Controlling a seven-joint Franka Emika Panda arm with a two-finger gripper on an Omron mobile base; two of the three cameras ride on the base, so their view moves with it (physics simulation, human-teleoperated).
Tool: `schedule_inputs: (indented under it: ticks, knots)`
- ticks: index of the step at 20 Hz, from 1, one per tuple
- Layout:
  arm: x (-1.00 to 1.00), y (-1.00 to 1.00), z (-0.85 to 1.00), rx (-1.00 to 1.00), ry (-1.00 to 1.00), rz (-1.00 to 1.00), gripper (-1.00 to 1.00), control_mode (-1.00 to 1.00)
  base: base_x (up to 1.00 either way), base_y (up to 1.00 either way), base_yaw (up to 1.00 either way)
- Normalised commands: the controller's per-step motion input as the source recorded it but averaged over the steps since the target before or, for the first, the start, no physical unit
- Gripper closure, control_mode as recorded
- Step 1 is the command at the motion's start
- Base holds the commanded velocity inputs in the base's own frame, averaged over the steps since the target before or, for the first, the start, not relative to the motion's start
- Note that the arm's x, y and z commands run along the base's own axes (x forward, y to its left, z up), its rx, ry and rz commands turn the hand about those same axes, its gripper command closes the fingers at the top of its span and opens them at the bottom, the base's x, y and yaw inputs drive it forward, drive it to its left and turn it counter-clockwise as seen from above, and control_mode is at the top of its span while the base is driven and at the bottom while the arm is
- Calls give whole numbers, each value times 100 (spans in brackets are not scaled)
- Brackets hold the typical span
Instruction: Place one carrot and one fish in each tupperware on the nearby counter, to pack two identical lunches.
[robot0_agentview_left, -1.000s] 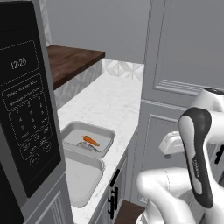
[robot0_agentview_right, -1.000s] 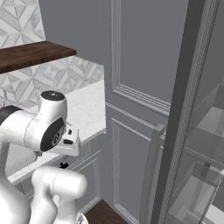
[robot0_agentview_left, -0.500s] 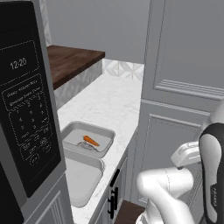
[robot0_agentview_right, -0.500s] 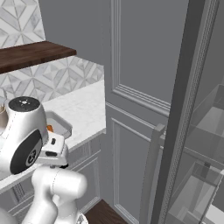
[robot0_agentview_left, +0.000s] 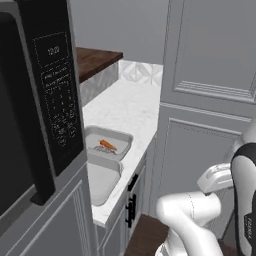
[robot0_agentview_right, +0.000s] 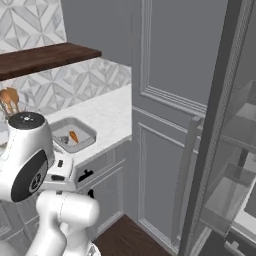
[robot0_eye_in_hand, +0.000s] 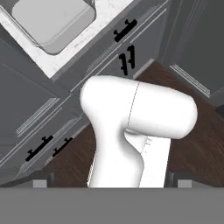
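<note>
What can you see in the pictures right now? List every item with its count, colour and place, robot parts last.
Trays: two, grey, side by side on the counter; far tray, near tray.
Carrot: one, orange, inside the far tray, beside a small greyish thing too small to identify.
Counter: one, white marble look, over grey cabinets with black handles.
Microwave: one, black, at the left, next to the near tray.
Shelf: one, dark brown wood, on the patterned wall above the counter.
Tall cabinet doors: grey, panelled, right of the counter.
Floor: dark wood, below.
Robot arm: one, white with dark joints, low in front of the cabinets.
</note>
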Motion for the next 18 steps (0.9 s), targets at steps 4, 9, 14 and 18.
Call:
schedule_inputs:
  ticks: [4, 9, 14, 18]
  knots:
    - [0, 0, 0, 0, 0, 0, -100, 100, -100, 14, 0]
    - [0, 0, 0, 0, 0, 0, -100, 100, -100, -9, -11]
    - [0, 0, 0, 0, 0, 0, -100, 100, -29, -51, -67]
    - [0, 0, 0, 0, 0, 0, -100, 100, 0, -66, -76]
